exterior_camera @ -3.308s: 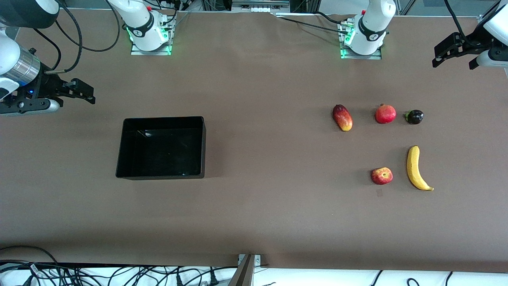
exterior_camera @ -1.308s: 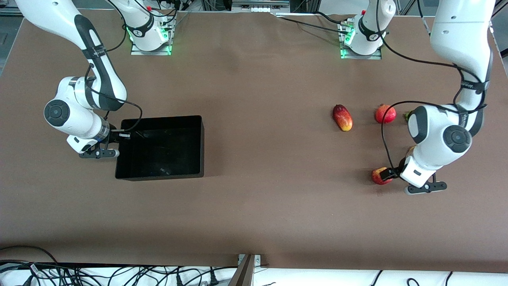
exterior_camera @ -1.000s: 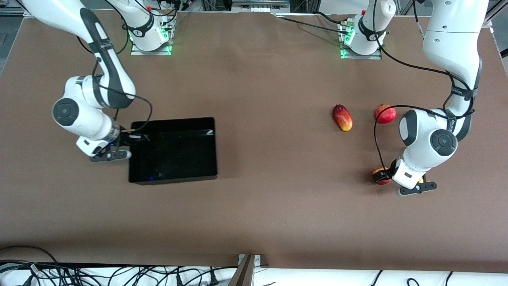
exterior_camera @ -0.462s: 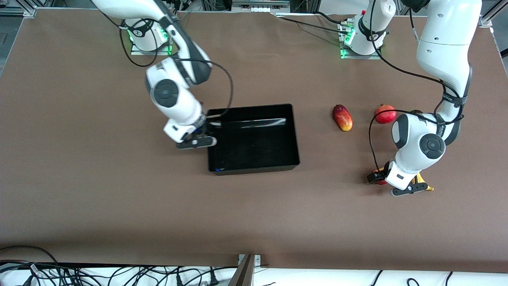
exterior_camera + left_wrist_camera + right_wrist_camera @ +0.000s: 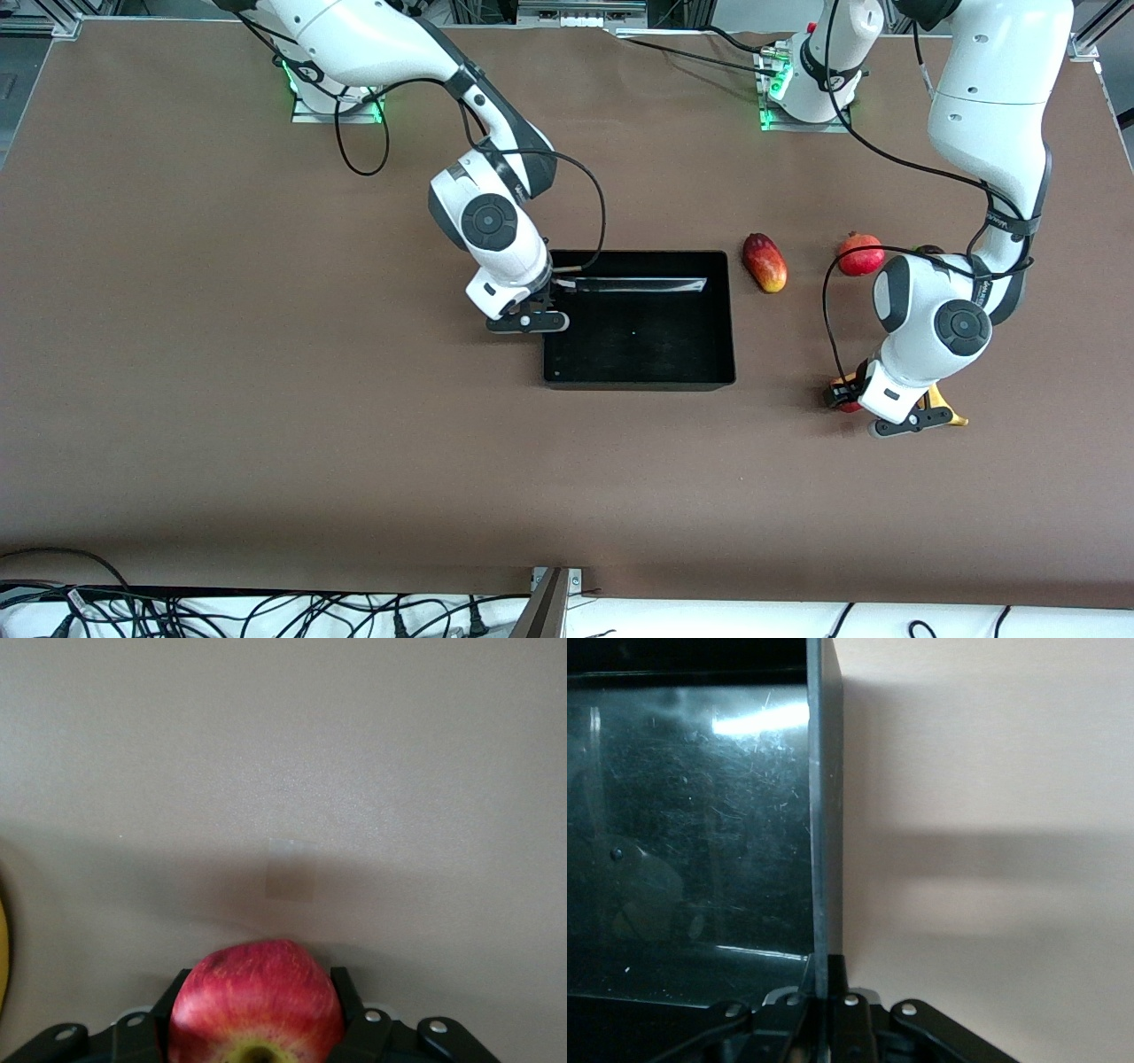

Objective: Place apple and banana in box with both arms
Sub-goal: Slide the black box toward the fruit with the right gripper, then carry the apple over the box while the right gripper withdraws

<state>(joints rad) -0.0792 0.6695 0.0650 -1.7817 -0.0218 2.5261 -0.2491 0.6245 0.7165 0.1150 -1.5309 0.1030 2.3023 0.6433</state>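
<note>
Over the worktop (image 5: 266,425) at the left arm's end, your left gripper (image 5: 257,1041) has its fingers (image 5: 347,1005) around the apple (image 5: 257,1001), beside the banana (image 5: 952,416); your right gripper (image 5: 824,1014) pinches the box (image 5: 640,377) wall, fingers tight.

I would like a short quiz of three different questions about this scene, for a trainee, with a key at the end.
1. True or false: the right gripper is shut on the box wall.
2. Which fruit sits between the left gripper's fingers? A) banana B) apple C) pomegranate
3. Fill in: the box stands toward the ____ arm's end of the table from the mango.

Key
1. True.
2. B: the apple; the banana lies beside it, mostly hidden under the arm.
3. Right.
</note>
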